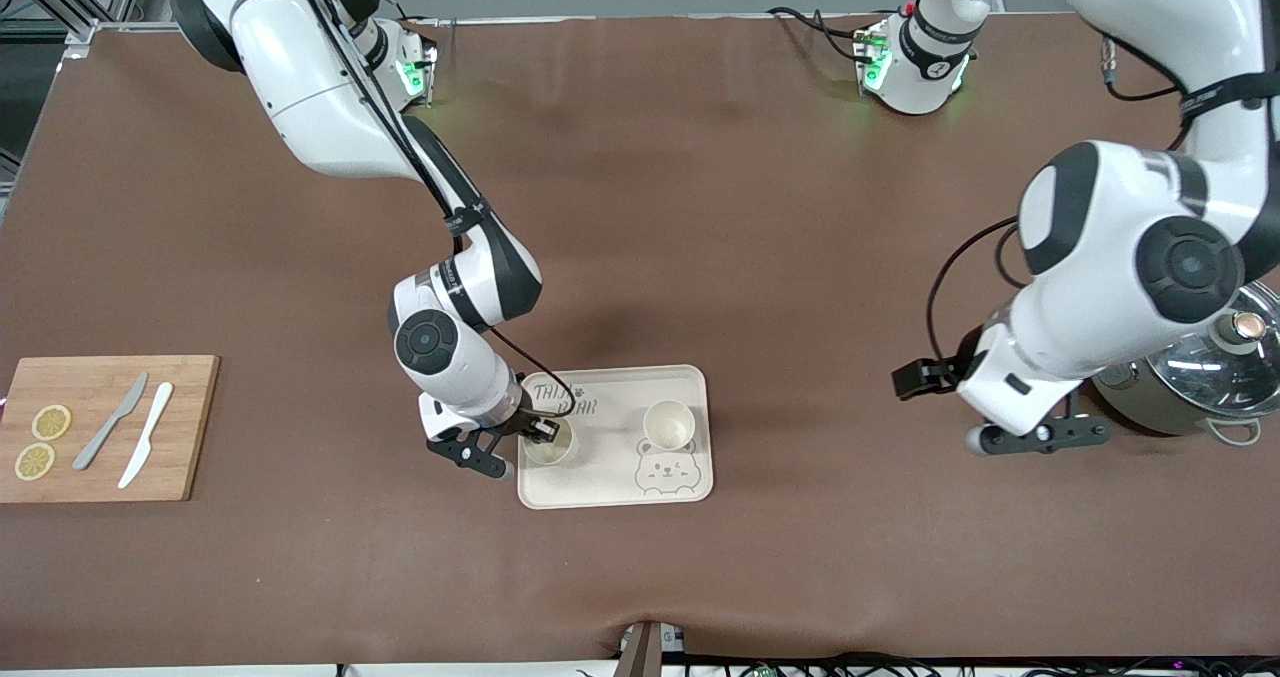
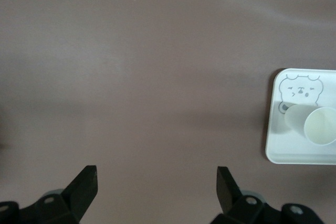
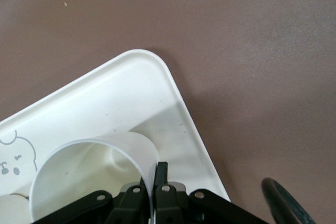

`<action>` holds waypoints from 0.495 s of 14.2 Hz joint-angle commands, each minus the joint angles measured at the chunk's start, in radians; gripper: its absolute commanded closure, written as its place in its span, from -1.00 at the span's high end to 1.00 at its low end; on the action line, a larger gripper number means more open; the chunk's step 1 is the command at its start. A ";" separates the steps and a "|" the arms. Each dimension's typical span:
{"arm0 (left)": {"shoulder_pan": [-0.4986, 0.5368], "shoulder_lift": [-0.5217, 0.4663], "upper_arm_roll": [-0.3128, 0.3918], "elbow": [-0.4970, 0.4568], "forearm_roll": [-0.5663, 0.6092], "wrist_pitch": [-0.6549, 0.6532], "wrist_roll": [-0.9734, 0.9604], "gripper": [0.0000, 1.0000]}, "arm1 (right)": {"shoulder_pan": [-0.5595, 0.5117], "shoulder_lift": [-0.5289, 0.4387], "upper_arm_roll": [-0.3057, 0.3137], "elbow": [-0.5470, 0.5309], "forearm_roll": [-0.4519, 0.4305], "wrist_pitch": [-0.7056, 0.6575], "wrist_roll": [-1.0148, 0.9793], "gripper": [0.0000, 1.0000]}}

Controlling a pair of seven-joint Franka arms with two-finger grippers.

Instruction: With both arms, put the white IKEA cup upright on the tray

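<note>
The cream tray (image 1: pixel 610 484) with a bear drawing lies near the table's front middle. One white cup (image 1: pixel 668 423) stands upright on it toward the left arm's end. A second white cup (image 1: pixel 549 445) is upright at the tray's other end. My right gripper (image 1: pixel 540 429) is shut on that cup's rim. In the right wrist view the gripper (image 3: pixel 156 179) pinches the cup's wall (image 3: pixel 100 153) over the tray (image 3: pixel 131 93). My left gripper (image 1: pixel 1040 437) is open and empty over bare table and is moving. In its wrist view (image 2: pixel 156 184) the tray (image 2: pixel 278 153) and the first cup (image 2: pixel 315 124) show.
A wooden cutting board (image 1: pixel 190 427) with two lemon slices (image 1: pixel 50 422), a grey knife (image 1: pixel 110 422) and a white knife (image 1: pixel 145 435) lies at the right arm's end. A steel pot with a glass lid (image 1: pixel 1210 372) stands at the left arm's end, close to the left gripper.
</note>
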 commanded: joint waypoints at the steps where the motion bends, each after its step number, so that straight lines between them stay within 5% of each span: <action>1: 0.033 -0.116 -0.005 -0.130 0.018 -0.001 0.060 1.00 | 0.016 0.001 -0.013 -0.002 -0.015 0.015 0.029 -1.00; 5: 0.076 -0.249 -0.005 -0.265 0.031 -0.001 0.090 1.00 | 0.016 0.001 -0.013 -0.004 -0.015 0.015 0.029 -1.00; 7: 0.084 -0.312 -0.005 -0.328 0.033 -0.001 0.098 1.00 | 0.015 0.001 -0.013 -0.002 -0.015 0.014 0.039 -0.46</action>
